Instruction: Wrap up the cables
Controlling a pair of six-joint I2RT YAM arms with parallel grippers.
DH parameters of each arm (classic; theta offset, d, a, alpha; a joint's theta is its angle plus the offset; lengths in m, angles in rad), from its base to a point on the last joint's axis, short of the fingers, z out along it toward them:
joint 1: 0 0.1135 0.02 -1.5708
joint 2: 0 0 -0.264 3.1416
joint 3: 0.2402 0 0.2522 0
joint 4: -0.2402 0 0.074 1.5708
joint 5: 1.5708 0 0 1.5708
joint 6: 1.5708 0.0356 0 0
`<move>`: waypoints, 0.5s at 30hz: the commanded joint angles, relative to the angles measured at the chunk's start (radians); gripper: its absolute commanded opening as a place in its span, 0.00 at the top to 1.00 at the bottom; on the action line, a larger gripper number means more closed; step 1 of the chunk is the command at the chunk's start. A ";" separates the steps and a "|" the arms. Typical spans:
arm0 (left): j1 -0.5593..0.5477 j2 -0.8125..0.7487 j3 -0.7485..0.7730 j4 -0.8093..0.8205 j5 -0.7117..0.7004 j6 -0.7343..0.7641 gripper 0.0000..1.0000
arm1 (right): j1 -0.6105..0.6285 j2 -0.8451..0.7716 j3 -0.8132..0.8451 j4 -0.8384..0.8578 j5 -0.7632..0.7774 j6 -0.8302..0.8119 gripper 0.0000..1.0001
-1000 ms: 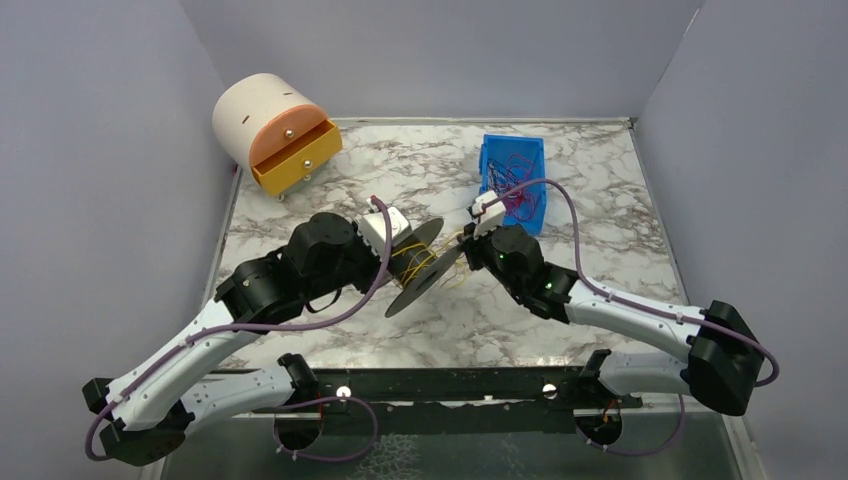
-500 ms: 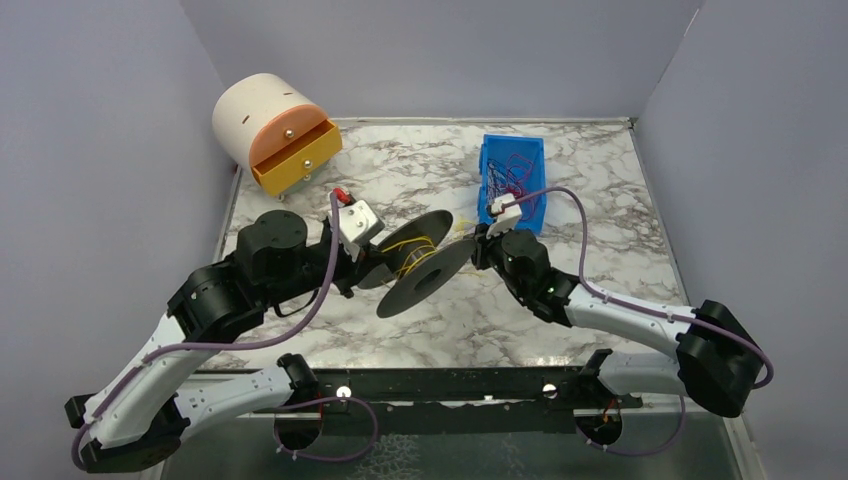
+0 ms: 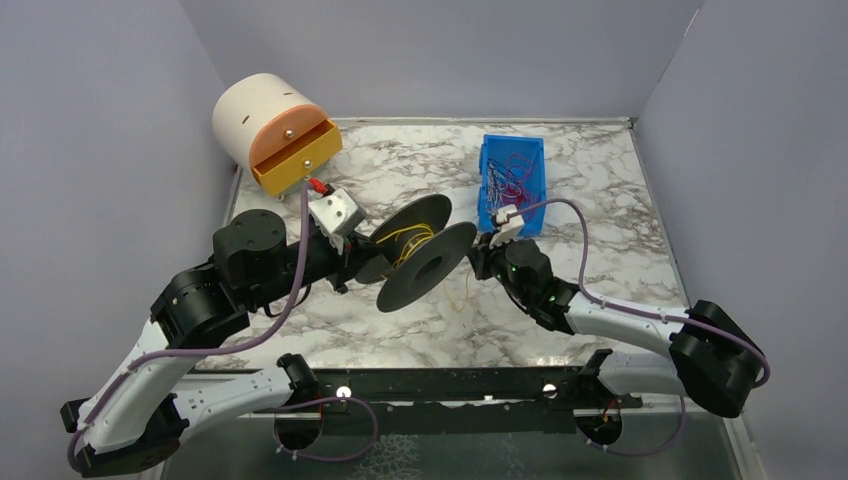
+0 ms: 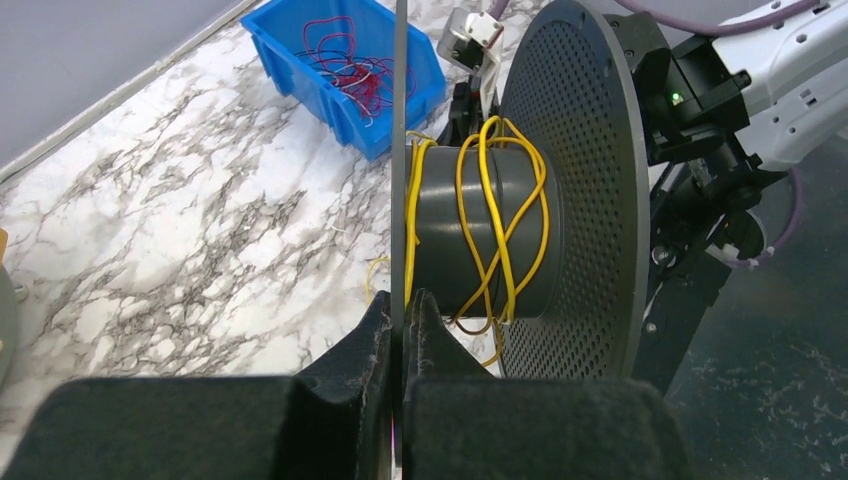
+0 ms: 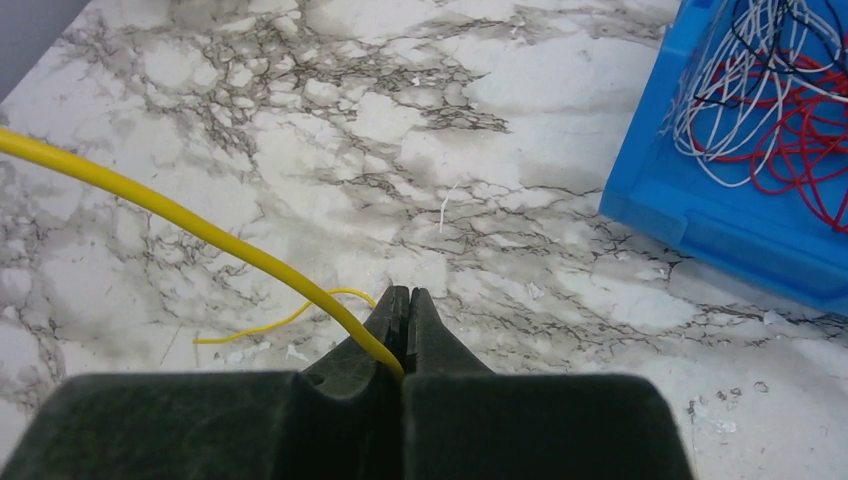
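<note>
Marble table [image 3: 600,200]: a blue bin [image 5: 700,225] at one o'clock is filled with tangled red cables [image 5: 800,130]. Yellow cable [image 4: 490,200], looped round the spool [image 4: 575,200] clamped by the left gripper [image 4: 400,305], is pinched by the right gripper [image 5: 403,300].

The left arm [image 3: 190,310] reaches forward and inward, elbow raised. The left gripper [image 4: 401,320] is clamped on a spool [image 4: 585,200] flange. The right arm [image 3: 610,318] stretches low and inward. The right gripper [image 5: 403,310] has its jaws closed, pinching a cable [image 5: 150,200].

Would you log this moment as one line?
left gripper shut on spool | right gripper shut on yellow cable | yellow cable partly wound
</note>
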 commanded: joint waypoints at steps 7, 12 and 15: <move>-0.003 -0.024 0.042 0.245 -0.221 -0.109 1.00 | -0.004 0.041 -0.063 0.131 -0.217 0.061 0.99; -0.004 -0.004 0.039 0.313 -0.314 -0.151 1.00 | -0.003 0.115 -0.085 0.207 -0.329 0.129 0.99; -0.003 0.004 0.020 0.355 -0.360 -0.172 1.00 | 0.008 0.154 -0.093 0.233 -0.366 0.170 0.99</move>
